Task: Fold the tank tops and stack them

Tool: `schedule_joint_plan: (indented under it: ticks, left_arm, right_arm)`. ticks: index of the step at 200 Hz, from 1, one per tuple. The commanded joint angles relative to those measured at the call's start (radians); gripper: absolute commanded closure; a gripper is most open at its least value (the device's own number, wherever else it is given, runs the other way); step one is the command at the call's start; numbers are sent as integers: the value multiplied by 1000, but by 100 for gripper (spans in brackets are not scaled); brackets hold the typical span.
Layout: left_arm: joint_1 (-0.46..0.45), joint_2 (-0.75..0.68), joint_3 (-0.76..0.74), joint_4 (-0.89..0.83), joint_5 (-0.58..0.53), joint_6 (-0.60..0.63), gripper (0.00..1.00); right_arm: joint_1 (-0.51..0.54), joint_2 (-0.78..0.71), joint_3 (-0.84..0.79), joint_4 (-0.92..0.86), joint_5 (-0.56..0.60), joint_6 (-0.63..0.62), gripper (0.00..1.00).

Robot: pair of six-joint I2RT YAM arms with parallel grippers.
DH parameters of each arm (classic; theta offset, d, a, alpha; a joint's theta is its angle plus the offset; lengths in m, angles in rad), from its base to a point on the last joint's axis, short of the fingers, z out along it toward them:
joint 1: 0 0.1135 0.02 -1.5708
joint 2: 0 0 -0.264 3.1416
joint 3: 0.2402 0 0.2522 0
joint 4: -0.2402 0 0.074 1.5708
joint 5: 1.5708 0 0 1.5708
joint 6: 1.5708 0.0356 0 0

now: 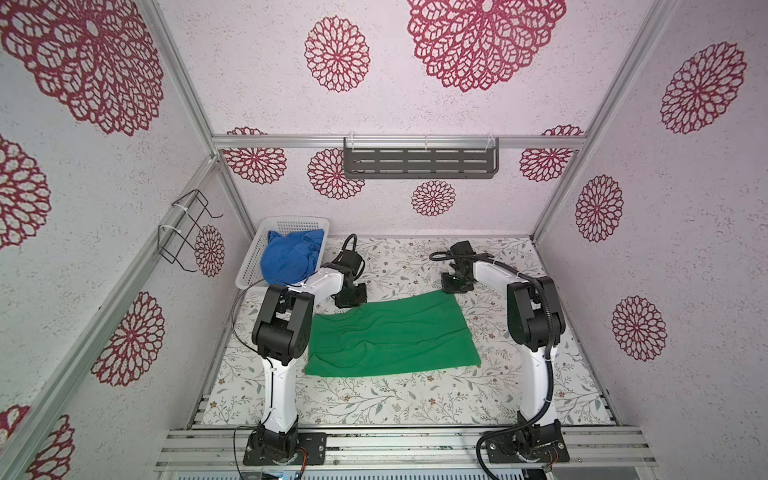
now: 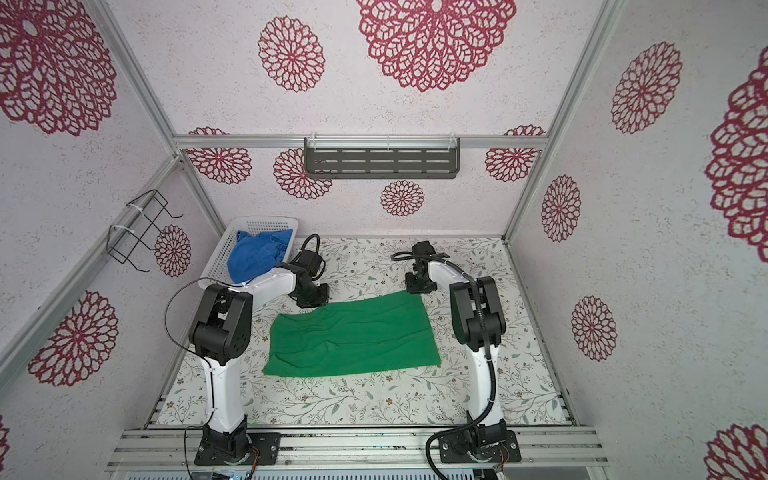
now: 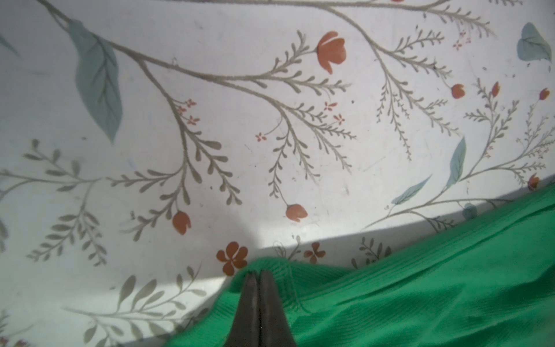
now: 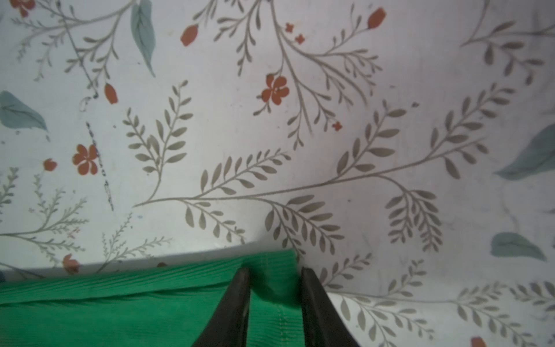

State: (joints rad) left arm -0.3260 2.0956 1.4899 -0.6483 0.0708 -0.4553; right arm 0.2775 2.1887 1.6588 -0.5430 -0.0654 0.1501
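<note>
Blue tank top (image 1: 291, 257) sat bunched in white basket (image 1: 252, 259), far-left of green tank top (image 1: 390, 336). L gripper (image 3: 258, 275) was pinched shut on its far edge. R gripper (image 4: 274, 269) stood part-open, fingers astride far-right corner; cloth lay spread on table (image 1: 415, 401).

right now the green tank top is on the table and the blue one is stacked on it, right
No. The blue tank top is bunched in the white basket, not stacked, as both top views show. The green tank top is on the table.
</note>
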Motion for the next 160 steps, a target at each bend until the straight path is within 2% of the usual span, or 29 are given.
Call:
schedule_joint_plan:
  ticks: [1,14,30,104,160]
  left_arm:
    - [15,21,27,-10,-2,27,100]
    - [15,17,30,-16,-5,31,100]
    - [15,4,32,-20,-7,29,100]
    - [3,-119,6,-41,-11,14,100]
    - [-49,-275,-105,-33,-80,-19,100]
  right_arm:
    - [-1,-10,18,-19,-15,-10,82]
    - [0,-20,36,-31,-7,-24,93]
    - [-1,-38,54,-48,12,-46,100]
    - [-1,-192,0,-60,59,-122,100]
    - [3,-419,-260,60,50,-147,100]
